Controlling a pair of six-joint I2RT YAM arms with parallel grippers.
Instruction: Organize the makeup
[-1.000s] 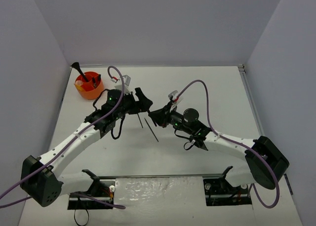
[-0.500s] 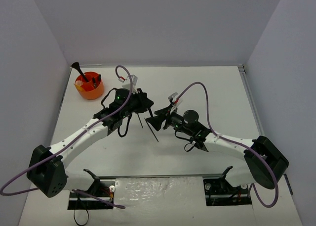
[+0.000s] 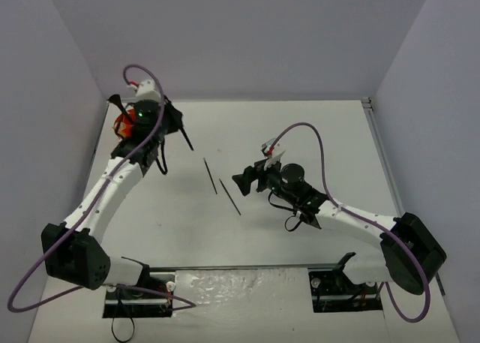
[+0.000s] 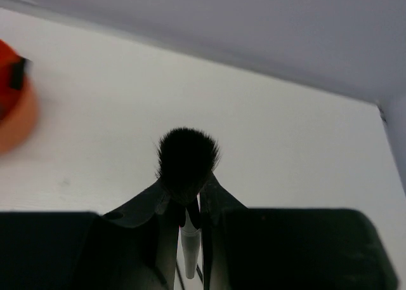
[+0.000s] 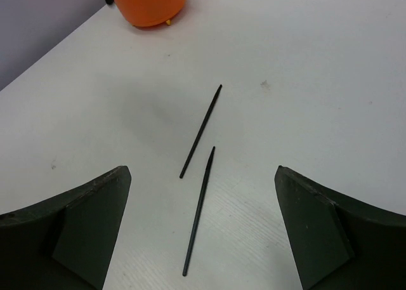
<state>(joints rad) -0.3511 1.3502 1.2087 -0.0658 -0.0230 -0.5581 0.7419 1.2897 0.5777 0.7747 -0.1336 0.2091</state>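
My left gripper [image 3: 174, 124] is at the back left, shut on a black makeup brush [image 3: 185, 139]. In the left wrist view the brush's bristles [image 4: 187, 155] stick out past the fingertips, and its pale handle [image 4: 189, 245] runs back between the left gripper [image 4: 188, 190] fingers. Two thin black pencils [image 3: 210, 176] [image 3: 230, 197] lie loose on the table's middle. My right gripper [image 3: 241, 182] stands open just right of them. In the right wrist view both pencils [image 5: 202, 130] [image 5: 198, 210] lie between the wide fingers of the right gripper [image 5: 203, 173], untouched.
The orange round holder [image 3: 124, 127] stands at the back left corner, partly behind my left arm, with a black brush [image 3: 116, 101] upright in it. It also shows in the wrist views [image 4: 11, 115] [image 5: 149, 1]. Grey walls close in the table.
My left gripper shut on the brush at the table's middle and swung it back left to beside the orange holder. My right gripper opened wide and stayed near the pencils.
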